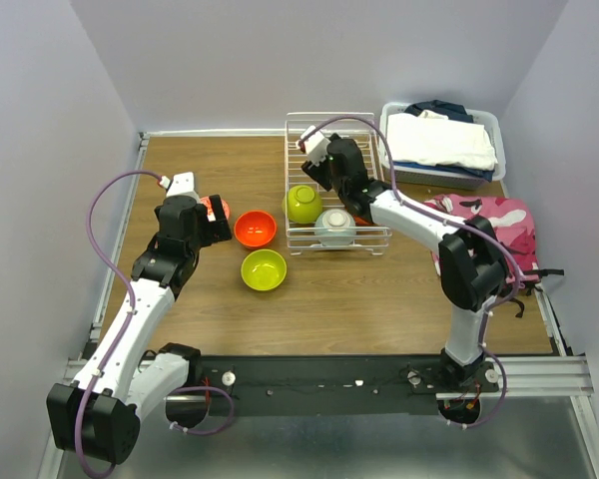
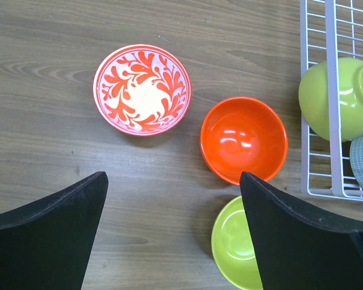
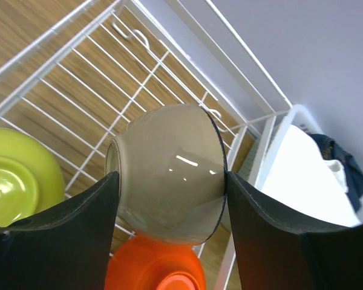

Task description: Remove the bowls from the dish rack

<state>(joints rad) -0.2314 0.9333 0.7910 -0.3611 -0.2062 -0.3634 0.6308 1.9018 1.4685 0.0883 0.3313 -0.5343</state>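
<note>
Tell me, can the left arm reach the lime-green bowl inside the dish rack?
Probably yes: the open left gripper hovers near the dish rack, and that lime-green bowl sits at its left edge, uncovered from above.

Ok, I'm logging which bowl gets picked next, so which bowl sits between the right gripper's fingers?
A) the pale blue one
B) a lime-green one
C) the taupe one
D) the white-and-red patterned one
C: in the right wrist view the taupe bowl fills the gap of the right gripper, with both fingers against its sides, above an orange bowl inside the dish rack.
</note>
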